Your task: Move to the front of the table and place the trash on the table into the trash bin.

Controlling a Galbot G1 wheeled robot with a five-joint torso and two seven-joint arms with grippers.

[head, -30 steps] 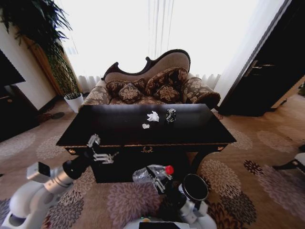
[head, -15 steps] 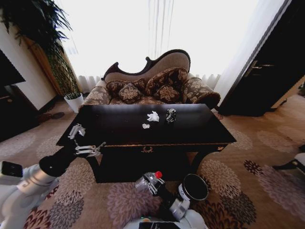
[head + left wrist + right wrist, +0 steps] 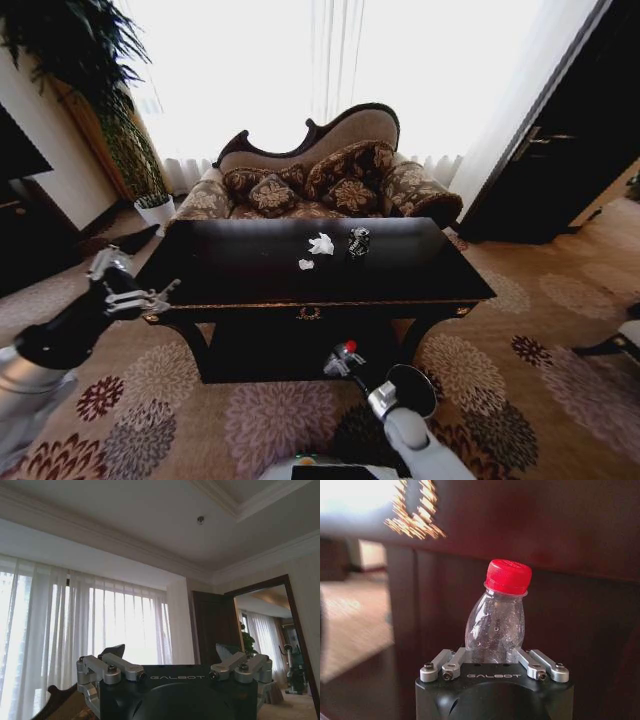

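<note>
Table (image 3: pixel 400 275): glossy black, stood straight ahead, before the sofa (image 3: pixel 320 170).
Bin (image 3: pixel 410 390): on the carpet, low beside the right arm.
Left gripper (image 3: pixel 135 295): raised off the table's left corner, fingers spread, nothing held.
Right gripper (image 3: pixel 492 657): low before the table front, clamped on a clear bottle (image 3: pixel 496 625), red cap up.
Trash (image 3: pixel 321 244): paper balls and dark wrapper lay mid-table, toward the back.

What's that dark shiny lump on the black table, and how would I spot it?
Find the glossy black table in front of the patterned sofa. Near its far edge, right of centre, lie three scraps: two white paper balls and, on their right, the dark wrapper lump. It alone is black and glinting, not white.
</note>
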